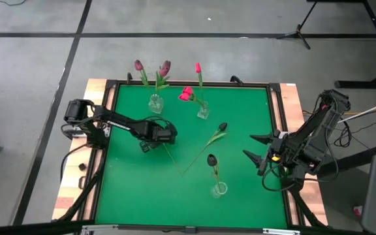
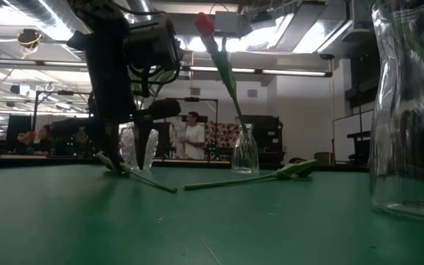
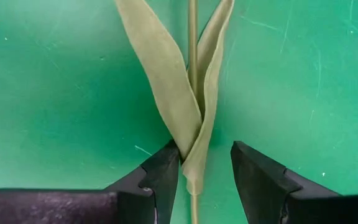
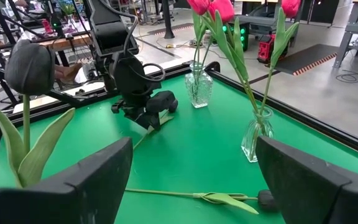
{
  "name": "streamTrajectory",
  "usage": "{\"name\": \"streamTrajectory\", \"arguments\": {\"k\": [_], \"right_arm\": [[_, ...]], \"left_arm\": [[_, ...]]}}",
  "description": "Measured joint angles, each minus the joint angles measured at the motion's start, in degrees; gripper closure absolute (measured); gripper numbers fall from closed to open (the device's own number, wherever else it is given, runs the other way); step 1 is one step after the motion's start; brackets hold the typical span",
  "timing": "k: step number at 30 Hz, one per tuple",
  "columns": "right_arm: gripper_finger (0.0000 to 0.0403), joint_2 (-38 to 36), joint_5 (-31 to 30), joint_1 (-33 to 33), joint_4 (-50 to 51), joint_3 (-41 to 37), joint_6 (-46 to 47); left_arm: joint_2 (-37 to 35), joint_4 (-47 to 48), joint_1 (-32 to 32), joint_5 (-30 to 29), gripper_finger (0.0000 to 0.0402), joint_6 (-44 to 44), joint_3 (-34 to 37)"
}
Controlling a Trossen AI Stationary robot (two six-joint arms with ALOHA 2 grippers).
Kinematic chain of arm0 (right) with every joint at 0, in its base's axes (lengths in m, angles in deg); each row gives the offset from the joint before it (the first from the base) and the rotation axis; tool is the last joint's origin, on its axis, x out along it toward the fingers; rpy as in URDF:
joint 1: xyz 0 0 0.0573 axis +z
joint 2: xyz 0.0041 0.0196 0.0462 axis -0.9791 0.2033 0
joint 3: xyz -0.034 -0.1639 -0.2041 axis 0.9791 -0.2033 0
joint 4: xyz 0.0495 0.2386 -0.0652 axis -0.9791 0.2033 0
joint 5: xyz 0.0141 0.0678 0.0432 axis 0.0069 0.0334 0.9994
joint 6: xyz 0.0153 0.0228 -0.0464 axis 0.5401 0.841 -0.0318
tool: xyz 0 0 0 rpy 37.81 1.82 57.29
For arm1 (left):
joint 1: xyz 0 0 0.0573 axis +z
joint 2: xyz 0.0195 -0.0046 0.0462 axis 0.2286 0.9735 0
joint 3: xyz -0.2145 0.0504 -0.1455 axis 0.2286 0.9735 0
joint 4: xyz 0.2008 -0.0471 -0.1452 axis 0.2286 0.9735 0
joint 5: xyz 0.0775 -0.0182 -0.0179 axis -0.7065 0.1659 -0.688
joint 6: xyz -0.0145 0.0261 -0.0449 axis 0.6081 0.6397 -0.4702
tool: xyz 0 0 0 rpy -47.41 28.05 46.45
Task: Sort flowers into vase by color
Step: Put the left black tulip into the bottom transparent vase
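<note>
On green felt, your left gripper (image 3: 205, 180) straddles a flower stem (image 3: 192, 74), jaws open, seemingly aligning to pinch it.

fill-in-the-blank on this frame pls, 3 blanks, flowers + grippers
1. The number of glass vases standing on the green mat is ____.
2. The left gripper has its open fingers on either side of a flower's ____.
3. The vase nearest the right gripper holds a flower with a ____ head.

Missing words: three; stem; black
</note>
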Motion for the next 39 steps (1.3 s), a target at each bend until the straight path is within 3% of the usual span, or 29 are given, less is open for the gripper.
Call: {"name": "streamTrajectory", "arguments": {"k": [20,39], "right_arm": [[0.0063,0.02,2.33,-0.01,0.0,0.0,-0.01],[0.0063,0.02,2.49,0.01,-0.1,0.0,0.0]], "left_arm": [[0.0,2.65,-0.11,-2.54,0.0262,-0.23,-0.07],[0.0,5.88,-1.15,-3.72,0.0395,-1.09,-0.11]]}}
